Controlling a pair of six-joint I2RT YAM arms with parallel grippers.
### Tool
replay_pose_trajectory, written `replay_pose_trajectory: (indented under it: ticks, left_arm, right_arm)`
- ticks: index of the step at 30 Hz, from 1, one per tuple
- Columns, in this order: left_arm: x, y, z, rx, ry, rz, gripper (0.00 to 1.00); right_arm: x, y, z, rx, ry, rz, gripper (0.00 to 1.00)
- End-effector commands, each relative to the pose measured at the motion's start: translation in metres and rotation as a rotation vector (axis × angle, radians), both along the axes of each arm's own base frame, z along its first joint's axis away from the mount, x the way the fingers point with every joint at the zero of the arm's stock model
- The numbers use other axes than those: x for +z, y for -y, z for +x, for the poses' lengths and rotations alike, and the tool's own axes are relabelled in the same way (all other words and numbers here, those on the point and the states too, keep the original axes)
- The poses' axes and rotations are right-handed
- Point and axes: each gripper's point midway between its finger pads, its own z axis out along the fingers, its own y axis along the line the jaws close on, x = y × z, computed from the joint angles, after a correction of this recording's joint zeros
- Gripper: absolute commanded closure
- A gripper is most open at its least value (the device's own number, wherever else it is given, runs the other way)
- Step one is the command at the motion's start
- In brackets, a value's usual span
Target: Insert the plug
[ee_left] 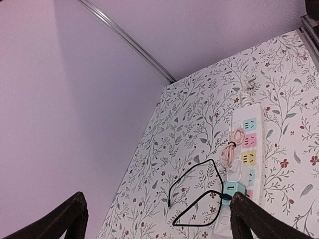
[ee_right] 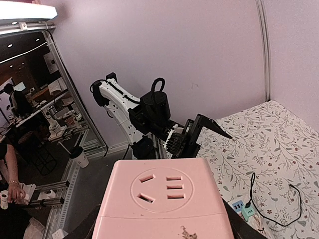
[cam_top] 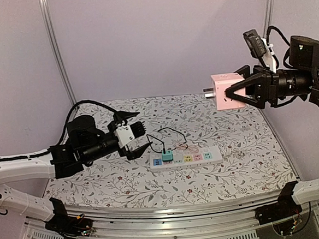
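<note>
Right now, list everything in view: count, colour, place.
pink cube socket: one, pink, held in the air at the right
power strip: one, white with coloured outlets, lying mid-table
teal plug: one, teal, seated near the strip's left end
black cable: one, black, looped on the cloth behind the strip
pink cable: one, pink and white, bundled at the strip's far edge
tablecloth: one, white floral, covering the table
left gripper: one, black, open, above the cloth left of the strip
right gripper: one, black, shut on the pink cube socket

right gripper (cam_top: 229, 94): grips pink socket cube (cam_top: 218, 85) aloft | left gripper (cam_top: 141, 133): jaws spread, near power strip (cam_top: 187, 158) on table (cam_top: 261, 161)
</note>
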Motion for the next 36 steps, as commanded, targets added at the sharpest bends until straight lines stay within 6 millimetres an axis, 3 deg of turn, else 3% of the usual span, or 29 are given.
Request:
replay_pose_trajectory:
  ticks: [1,4,9,11,13,16,22,26,31,36]
  left_arm:
    - [-0.004,-0.011,-0.006,-0.002,-0.036,-0.045,0.0]
    - [-0.012,-0.018,-0.005,0.012,-0.069,-0.051,0.01]
    - [-0.03,-0.027,-0.013,0.015,-0.138,-0.069,0.01]
    - [-0.039,-0.031,-0.015,0.024,-0.172,-0.075,0.01]
    - [-0.05,-0.035,-0.016,0.045,-0.217,-0.082,0.0]
    - [-0.06,-0.04,-0.018,0.06,-0.278,-0.113,0.0]
    - [-0.065,-0.051,-0.013,0.099,-0.347,-0.221,0.01]
    - [-0.076,-0.068,-0.003,0.207,-0.46,-0.321,0.0]
    - [-0.092,-0.093,0.01,0.329,-0.523,-0.42,0.01]
    - [-0.089,-0.099,0.015,0.329,-0.48,-0.446,0.01]
  right_arm:
    - [-0.009,-0.006,-0.001,0.052,-0.092,-0.032,1.0]
    - [-0.014,0.0,0.015,-0.071,-0.142,-0.073,1.0]
    - [-0.044,0.034,0.074,-0.51,-0.267,-0.204,1.0]
    - [-0.063,0.052,0.092,-0.687,-0.36,-0.261,1.0]
    - [-0.091,0.086,0.112,-0.951,-0.47,-0.349,1.0]
    - [-0.129,0.111,0.119,-1.156,-0.607,-0.446,1.0]
    - [-0.185,0.105,0.129,-1.233,-0.684,-0.649,1.0]
    - [-0.234,0.082,0.141,-1.195,-0.704,-0.839,1.0]
    - [-0.276,0.048,0.151,-1.115,-0.742,-0.922,1.0]
    - [-0.313,0.032,0.16,-1.074,-0.759,-1.007,1.0]
